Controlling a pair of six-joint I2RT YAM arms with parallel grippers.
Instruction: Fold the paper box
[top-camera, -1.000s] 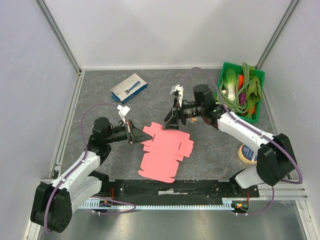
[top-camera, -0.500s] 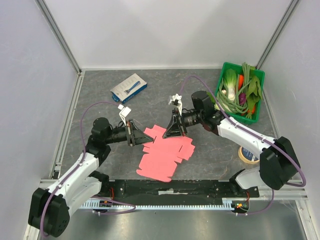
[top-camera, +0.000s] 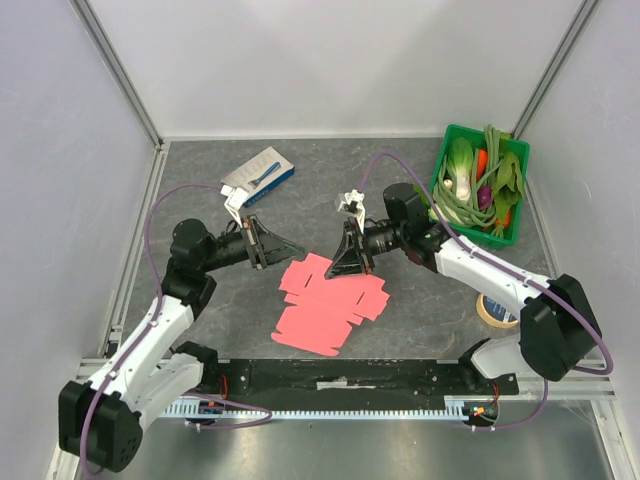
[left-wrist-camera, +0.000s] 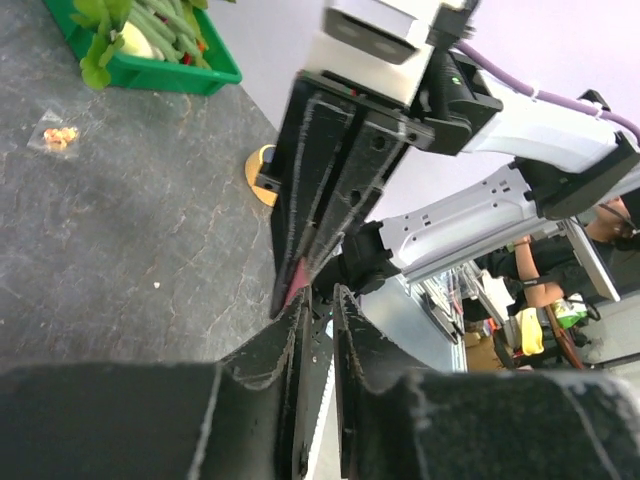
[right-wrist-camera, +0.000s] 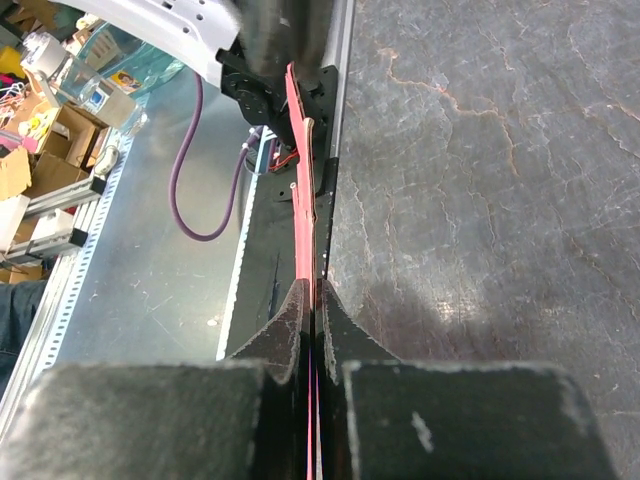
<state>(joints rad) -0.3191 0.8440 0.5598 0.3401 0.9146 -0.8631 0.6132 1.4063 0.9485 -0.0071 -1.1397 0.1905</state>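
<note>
Pale walls enclose a dark grey, stone-patterned worktop, viewed from above and behind the two arms. At the centre of the worktop, towards its near edge, the paper box is seen as an unfolded pink-red sheet with tabbed, notched edges, spread largely flat. The right claw is closed on the far edge of this sheet; in the right wrist view the pink card is shown edge-on, pinched between the two dark fingers with no gap visible, and the claw is pointed towards the left arm. The left claw is held just beside the far left corner of the sheet, and nothing is gripped by it. In the left wrist view its fingers are parted by only a narrow slit, the claw is aimed at the closed right claw directly opposite, and a sliver of pink is visible at that claw's tip. A white-and-blue box is placed at the far left, well apart from the sheet. A green basket filled with vegetables is set in the far right corner, and a roll of tape is laid near the right arm's base
</note>
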